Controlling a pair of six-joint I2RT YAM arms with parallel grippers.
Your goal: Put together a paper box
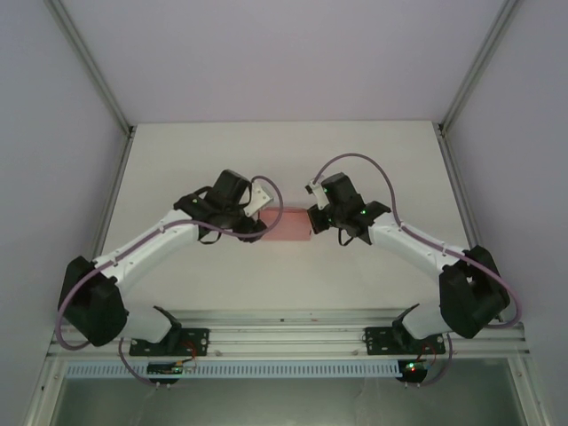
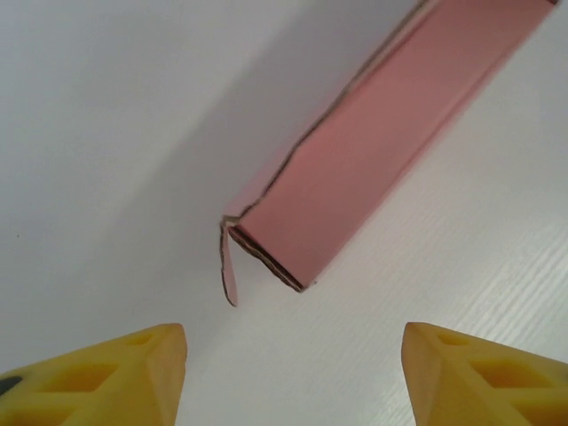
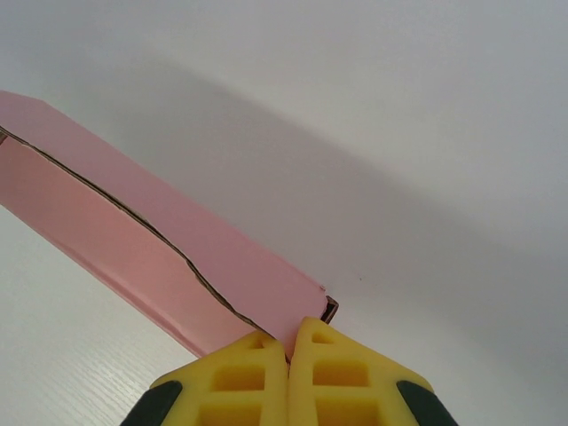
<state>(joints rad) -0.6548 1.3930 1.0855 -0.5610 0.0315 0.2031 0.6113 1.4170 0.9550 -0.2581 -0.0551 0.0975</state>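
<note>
The paper box (image 1: 286, 224) is a small shallow pink box lying on the white table between my two grippers. In the left wrist view its near corner (image 2: 293, 257) points at me, with a small loose flap (image 2: 229, 271) sticking out beside it. My left gripper (image 2: 293, 342) is open just short of that corner, with bare table between its yellow fingers (image 2: 151, 359). My right gripper (image 3: 288, 342) is shut on the thin wall of the paper box (image 3: 177, 240) at its right end corner. From above, the left gripper (image 1: 263, 211) and the right gripper (image 1: 312, 218) flank the box.
The white table (image 1: 284, 151) stretches behind the box to the back wall. Metal frame posts (image 1: 106, 89) rise at both back corners. The arm bases sit on the rail (image 1: 284, 333) at the near edge.
</note>
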